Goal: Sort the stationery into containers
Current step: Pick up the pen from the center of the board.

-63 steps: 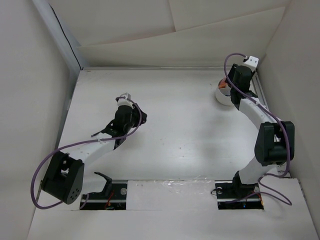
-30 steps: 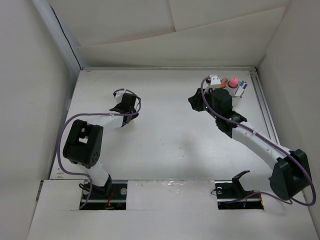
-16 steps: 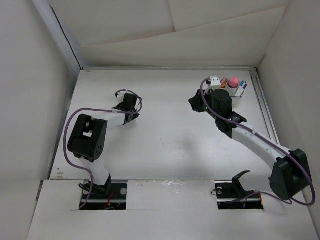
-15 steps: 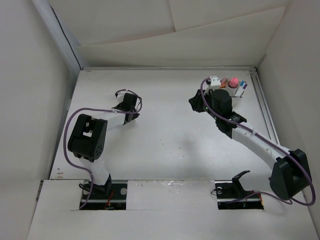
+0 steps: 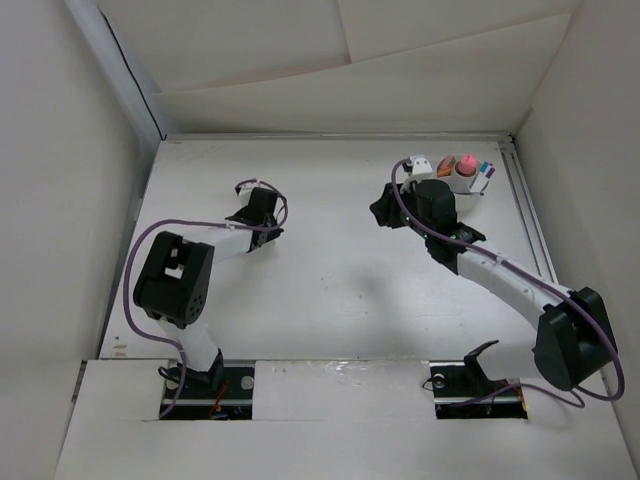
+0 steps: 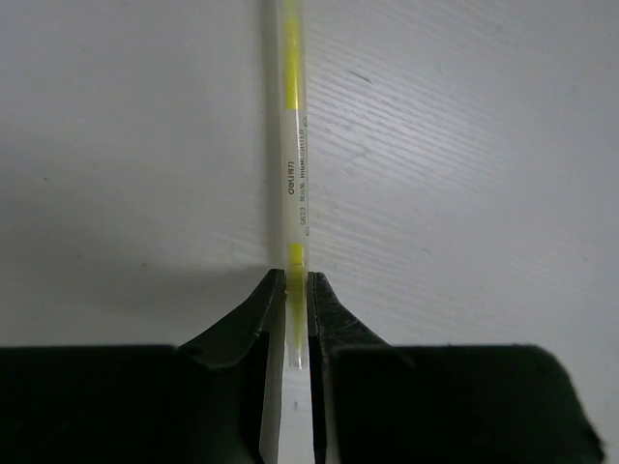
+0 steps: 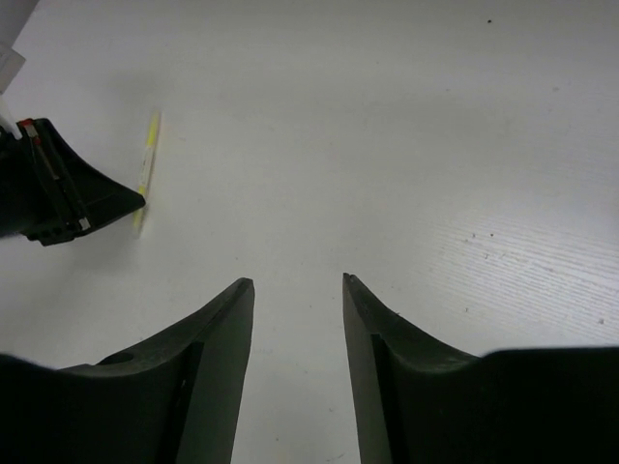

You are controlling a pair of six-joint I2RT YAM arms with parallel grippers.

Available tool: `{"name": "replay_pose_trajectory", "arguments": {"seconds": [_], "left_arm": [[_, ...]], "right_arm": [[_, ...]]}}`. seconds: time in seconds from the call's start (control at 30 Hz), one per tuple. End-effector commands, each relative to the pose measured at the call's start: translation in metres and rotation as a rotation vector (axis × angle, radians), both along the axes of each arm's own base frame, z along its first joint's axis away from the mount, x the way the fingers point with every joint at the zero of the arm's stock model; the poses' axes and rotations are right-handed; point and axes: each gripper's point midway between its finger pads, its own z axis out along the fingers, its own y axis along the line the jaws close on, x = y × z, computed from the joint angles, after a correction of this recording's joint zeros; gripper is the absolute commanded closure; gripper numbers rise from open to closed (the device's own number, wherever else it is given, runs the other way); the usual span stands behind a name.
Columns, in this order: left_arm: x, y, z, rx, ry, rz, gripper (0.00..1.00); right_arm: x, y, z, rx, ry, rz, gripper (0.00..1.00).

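The left gripper (image 6: 288, 290) is pinched on the near end of a yellow pen (image 6: 295, 164) – the fingers clamp its clear yellow tip, and the rest of the barrel runs straight out ahead of them, low over the table (image 5: 340, 290). The right gripper (image 7: 296, 282) hangs with its fingers spread and nothing between them. The white cup (image 5: 465, 182) stands at the far right edge, just beyond the right wrist, holding a pink-capped tube (image 5: 465, 162) and an orange piece (image 5: 449, 162) – which compartments cannot be made out.
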Motion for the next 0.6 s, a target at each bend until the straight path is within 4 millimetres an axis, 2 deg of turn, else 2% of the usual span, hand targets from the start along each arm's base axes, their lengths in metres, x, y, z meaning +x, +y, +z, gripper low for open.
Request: {"name": "replay_pose_trajectory", "arguments": {"seconds": [0.0,0.07,0.1,0.17,0.3,0.33,0.37,0.4,0.43,0.53,0.57], "left_arm": [[-0.007,-0.028,0.039,-0.102,-0.092,-0.102,1.00],[-0.008,-0.040,0.051,-0.168,-0.140,-0.151,1.00],[-0.018,-0.047,0.049,-0.207,-0.133,-0.193,1.00],[-0.020,-0.056,0.070,-0.263,-0.201,-0.237,1.00],[-0.034,-0.073,0.096,-0.341,-0.274,-0.365,1.00],[-0.043,-0.080,0.097,-0.366,-0.275,-0.423,1.00],[-0.048,-0.085,0.107,-0.387,-0.306,-0.469,1.00],[-0.050,-0.092,0.118,-0.419,-0.352,-0.512,1.00],[-0.059,-0.103,0.120,-0.456,-0.350,-0.575,1.00],[-0.074,-0.117,0.128,-0.488,-0.391,-0.658,1.00],[-0.081,-0.124,0.127,-0.495,-0.395,-0.696,1.00]], "right_arm": [[0.002,0.020,0.014,0.023,-0.038,0.094,0.51],[0.004,0.029,0.010,0.028,-0.020,0.133,0.45],[0.001,0.036,0.005,0.035,-0.003,0.174,0.43],[0.005,0.041,0.002,0.037,0.008,0.210,0.39],[0.004,0.053,-0.002,0.067,0.034,0.283,0.34],[0.000,0.058,-0.007,0.073,0.052,0.317,0.31],[0.001,0.062,0.001,0.096,0.038,0.329,0.30],[0.000,0.065,-0.001,0.112,0.049,0.339,0.29],[-0.001,0.068,0.004,0.128,0.040,0.352,0.26],[-0.002,0.079,0.012,0.194,0.041,0.394,0.23],[-0.004,0.084,0.009,0.221,0.063,0.418,0.23]]}}
